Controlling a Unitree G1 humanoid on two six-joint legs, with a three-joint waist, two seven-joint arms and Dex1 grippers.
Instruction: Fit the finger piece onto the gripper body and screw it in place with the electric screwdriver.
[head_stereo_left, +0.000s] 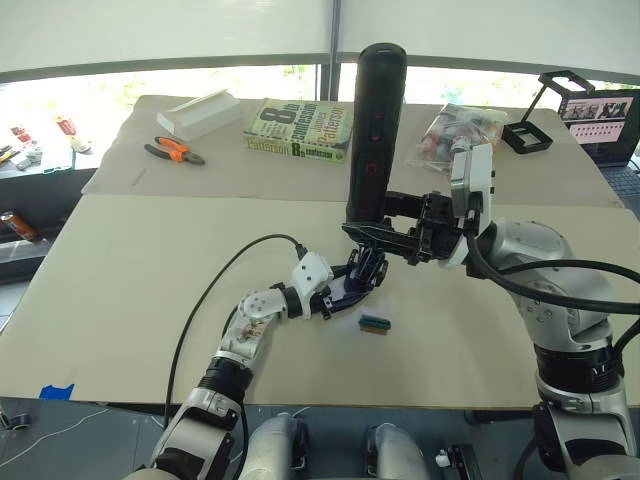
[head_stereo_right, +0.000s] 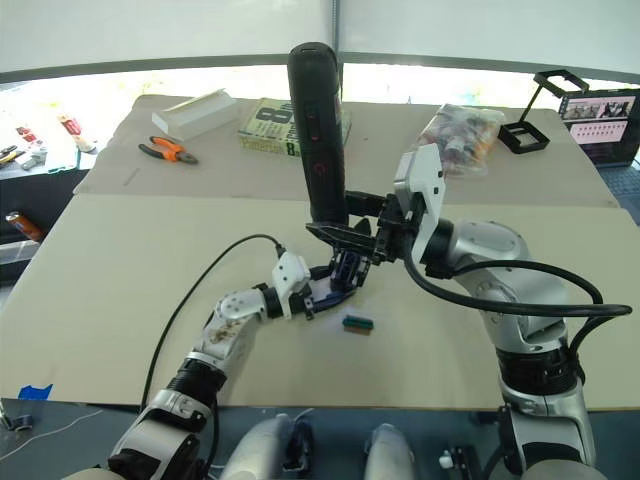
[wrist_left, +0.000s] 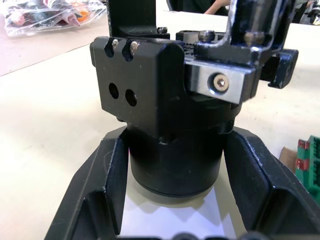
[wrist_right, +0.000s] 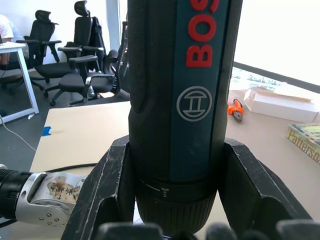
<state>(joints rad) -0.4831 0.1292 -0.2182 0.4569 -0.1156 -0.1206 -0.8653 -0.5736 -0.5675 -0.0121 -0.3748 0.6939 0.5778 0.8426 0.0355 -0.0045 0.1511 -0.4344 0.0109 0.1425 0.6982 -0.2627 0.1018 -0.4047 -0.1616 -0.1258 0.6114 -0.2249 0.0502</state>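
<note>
The gripper body, a black assembly with a round base and boxy top, stands on the cardboard table near the middle. My left gripper is shut on it, one finger on each side of the base. A black upright part rises from the body's top; I cannot tell whether it is the finger piece. Directly above, the electric screwdriver stands upright with its rounded end up. My right gripper is shut on its lower end. The bit is hidden behind the fingers.
A small green block lies just in front of the body. Along the far side are a white box, orange pliers, a book, a bag of small parts, a black stand and a laptop.
</note>
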